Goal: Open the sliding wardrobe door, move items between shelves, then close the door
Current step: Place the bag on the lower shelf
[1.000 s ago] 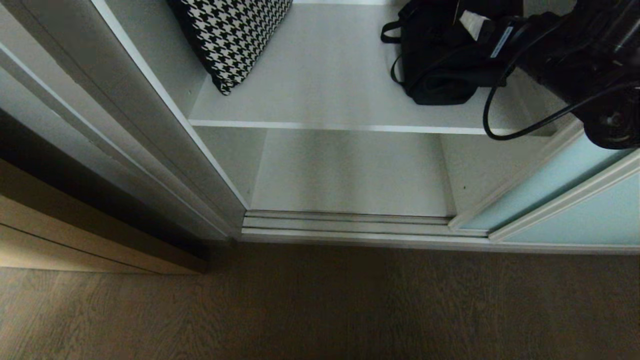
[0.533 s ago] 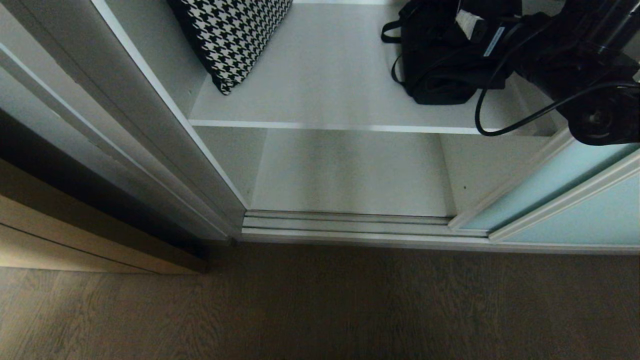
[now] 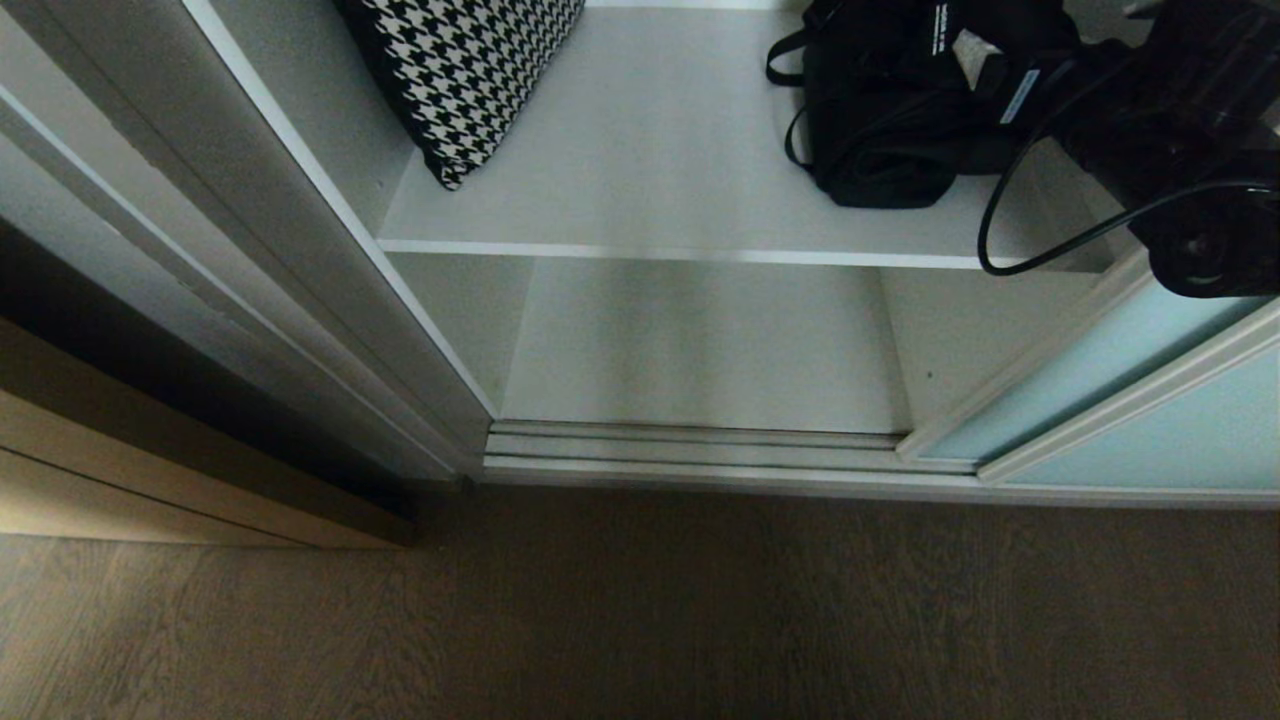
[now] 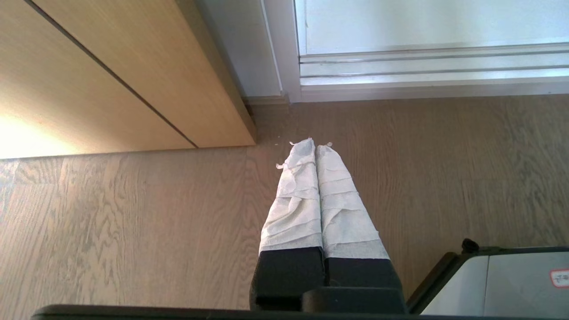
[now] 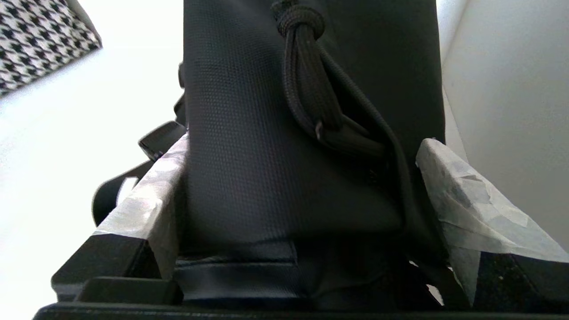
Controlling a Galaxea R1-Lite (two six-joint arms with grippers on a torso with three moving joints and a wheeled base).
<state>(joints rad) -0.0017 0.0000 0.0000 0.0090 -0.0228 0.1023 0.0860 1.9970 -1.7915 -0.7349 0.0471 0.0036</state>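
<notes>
Right end effector [image 5: 293, 186] has spread wide around the black bag [image 3: 890, 110] at the upper shelf's [image 3: 640, 190] right edge, suggesting release; left end effector [image 4: 316, 153] closed.

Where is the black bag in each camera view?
Head view: black bag at top right, on the upper shelf.
Left wrist view: not in it.
Right wrist view: fills the centre.
Shared landmark: houndstooth cushion.
</notes>
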